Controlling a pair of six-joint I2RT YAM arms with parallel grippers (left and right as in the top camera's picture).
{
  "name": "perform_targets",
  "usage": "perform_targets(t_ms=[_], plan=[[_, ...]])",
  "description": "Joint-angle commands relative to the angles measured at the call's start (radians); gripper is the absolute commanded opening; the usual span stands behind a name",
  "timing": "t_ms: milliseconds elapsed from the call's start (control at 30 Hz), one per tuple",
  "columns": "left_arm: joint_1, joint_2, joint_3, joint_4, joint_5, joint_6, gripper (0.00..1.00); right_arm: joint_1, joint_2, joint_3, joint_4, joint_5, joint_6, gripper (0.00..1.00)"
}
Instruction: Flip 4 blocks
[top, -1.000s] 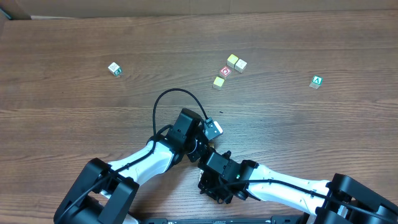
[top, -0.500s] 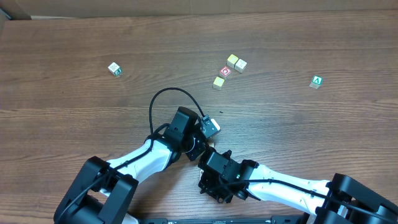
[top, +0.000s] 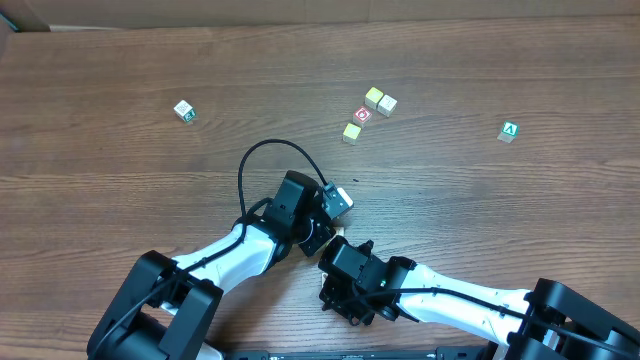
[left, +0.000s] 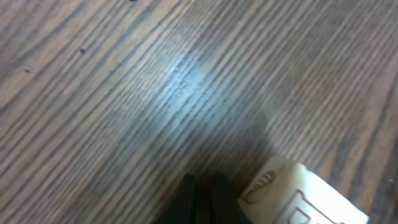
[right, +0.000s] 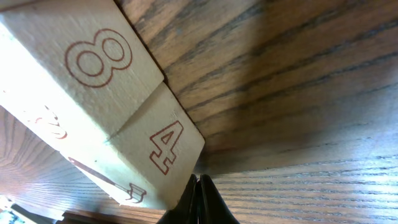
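Three pale blocks lie at the far middle of the table, around a red-ring cube. Both arms are folded low at the near edge, wrists almost touching. In the right wrist view two joined pale blocks printed "8" and "4" fill the left side. My right gripper is shut and empty, its tip just below the "4" block's corner. In the left wrist view my left gripper is shut with nothing in it. A pale block with brown print lies just to its right.
Two green-marked cubes sit apart from the rest, one at the far left and one at the far right. A black cable loops up from the left wrist. The table's far edge runs along the top.
The left wrist and its cable loop have shifted slightly to the left. The right arm and the far blocks have not moved.
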Motion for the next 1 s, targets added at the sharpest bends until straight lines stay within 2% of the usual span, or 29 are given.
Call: perform_targets(t_ms=[0,267,733,967], plan=[[0.013,0.043,-0.033,-0.011,-0.081,-0.011,0.04,-0.005,0.002,0.029,0.005,0.021,0.005,0.04],[0.013,0.043,-0.033,-0.005,-0.124,-0.014,0.04,-0.001,0.002,0.029,0.003,0.016,0.007,0.04],[0.026,0.043,-0.033,-0.017,-0.13,-0.036,0.04,0.076,0.002,0.028,-0.038,0.014,0.093,0.04],[0.065,0.043,-0.033,-0.032,-0.132,-0.137,0.04,0.076,0.002,0.028,-0.092,0.016,0.109,0.04]])
